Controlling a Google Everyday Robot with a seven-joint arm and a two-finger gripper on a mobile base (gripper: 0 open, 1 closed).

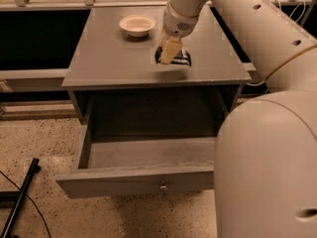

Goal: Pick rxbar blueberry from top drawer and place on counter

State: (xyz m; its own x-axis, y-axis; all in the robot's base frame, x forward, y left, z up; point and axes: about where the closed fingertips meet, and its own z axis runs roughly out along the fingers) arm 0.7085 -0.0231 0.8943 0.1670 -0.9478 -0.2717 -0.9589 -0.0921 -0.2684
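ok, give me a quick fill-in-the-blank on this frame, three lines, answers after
1. The top drawer is pulled ___.
2. The bowl stands on the counter, in the picture to the ___ of the gripper.
3. The rxbar blueberry is at the gripper, above the ___, not in the drawer.
Missing words: open; left; counter.

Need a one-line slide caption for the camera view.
Gripper at the rxbar blueberry over the counter, near a cream bowl; top drawer open below.

Claw (167,52) at rxbar blueberry (182,59) — above counter (109,58).
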